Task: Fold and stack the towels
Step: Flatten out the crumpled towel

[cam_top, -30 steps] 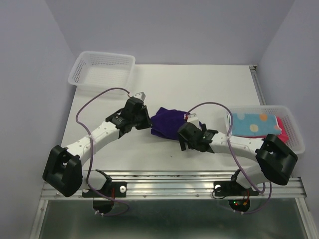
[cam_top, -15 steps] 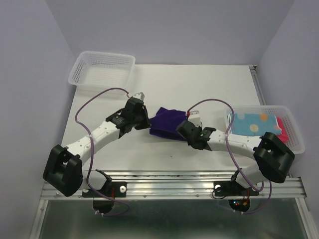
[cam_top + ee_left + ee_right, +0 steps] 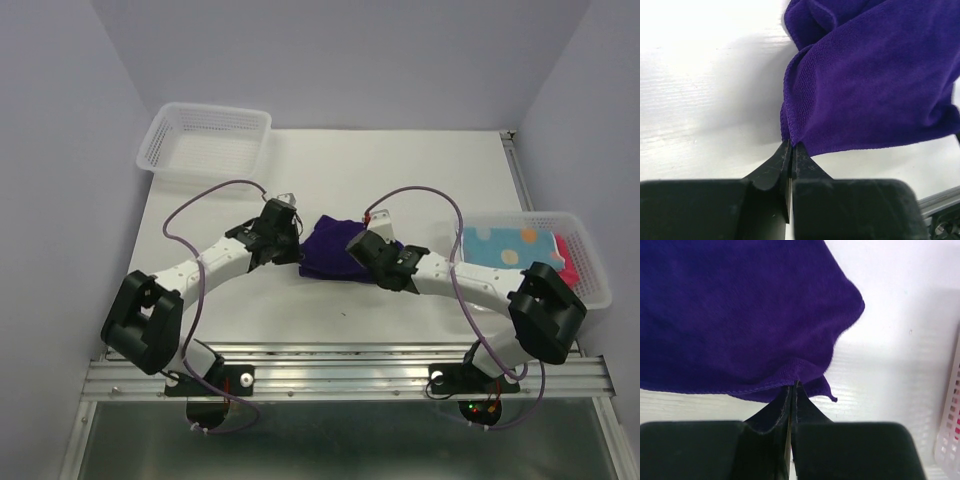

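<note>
Basket (image 3: 160, 137) of white mesh sits at the far left corner of the white table (image 3: 420, 170), well apart from the action. Next along, the left arm reaches in low across the table, and the left gripper (image 3: 296, 250) is at the left edge of the purple towel (image 3: 332, 250). On the left wrist camera the left gripper (image 3: 791, 145) has its fingers pressed tight together on a stitched corner of the purple towel (image 3: 875, 85), the hem bunched right at the tips and the cloth rising away in soft folds above the table. The towel itself lies in the middle of the table, rumpled, between the two arms. On its right side, the right gripper (image 3: 366, 250) is down on the cloth. The right wrist view shows the right gripper (image 3: 794, 385) with fingers closed on the hemmed edge of the purple towel (image 3: 730, 305), a small pinch of fabric caught at the tips and one loose corner curling just beside them. Over at the right edge of the table stands a second mesh basket (image 3: 598, 288), its wall also showing on the right wrist camera (image 3: 951, 430). Inside lie a light blue spotted towel (image 3: 500, 248) and, just beside it on the far right, a pink towel (image 3: 568, 256).
</note>
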`<state>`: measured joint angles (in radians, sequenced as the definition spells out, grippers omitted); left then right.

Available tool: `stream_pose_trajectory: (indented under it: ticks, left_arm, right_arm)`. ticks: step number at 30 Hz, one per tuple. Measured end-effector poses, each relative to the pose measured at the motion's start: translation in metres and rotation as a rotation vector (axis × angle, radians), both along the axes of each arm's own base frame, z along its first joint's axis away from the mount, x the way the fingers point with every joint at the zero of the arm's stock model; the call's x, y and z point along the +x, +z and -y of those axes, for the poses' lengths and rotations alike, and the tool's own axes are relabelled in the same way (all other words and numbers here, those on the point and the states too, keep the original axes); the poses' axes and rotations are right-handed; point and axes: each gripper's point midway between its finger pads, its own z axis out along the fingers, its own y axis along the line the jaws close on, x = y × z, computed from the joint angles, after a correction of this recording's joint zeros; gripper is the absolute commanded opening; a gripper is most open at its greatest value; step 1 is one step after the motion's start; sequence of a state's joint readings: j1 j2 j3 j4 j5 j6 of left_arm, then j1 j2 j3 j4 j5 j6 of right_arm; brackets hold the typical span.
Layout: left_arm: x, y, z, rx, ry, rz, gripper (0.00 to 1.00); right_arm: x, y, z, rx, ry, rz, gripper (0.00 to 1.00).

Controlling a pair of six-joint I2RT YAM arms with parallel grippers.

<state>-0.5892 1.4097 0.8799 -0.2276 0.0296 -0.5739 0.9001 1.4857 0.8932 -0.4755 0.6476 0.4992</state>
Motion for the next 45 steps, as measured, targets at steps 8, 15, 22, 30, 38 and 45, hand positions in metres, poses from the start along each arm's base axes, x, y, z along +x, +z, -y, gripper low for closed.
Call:
stream_pose_trajectory:
  ticks: [8, 15, 22, 30, 38, 45]
  left_arm:
    - [0.004, -0.032, -0.003, 0.075, 0.006, -0.067, 0.22]
    - [0.013, -0.035, 0.000, 0.095, 0.010, -0.067, 0.31]
    - [0.017, -0.030, 0.001, 0.093, 0.013, -0.054, 0.05]
    - [0.018, -0.029, 0.002, 0.092, 0.007, -0.048, 0.00]
    - [0.031, 0.057, 0.011, -0.049, 0.015, 0.152, 0.00]
    - [0.035, 0.284, 0.012, -0.355, 0.018, 0.640, 0.00]
  right_arm:
    - [0.015, 0.026, -0.020, 0.014, 0.067, 0.038, 0.01]
    - [0.013, 0.024, -0.022, 0.012, 0.096, 0.017, 0.01]
    - [0.012, 0.023, -0.023, 0.015, 0.107, 0.010, 0.01]
    - [0.012, 0.023, -0.023, 0.009, 0.106, 0.013, 0.01]
    - [0.026, 0.077, -0.018, 0.001, 0.107, 0.130, 0.01]
    - [0.024, 0.246, -0.021, 0.245, 0.221, 0.444, 0.01]
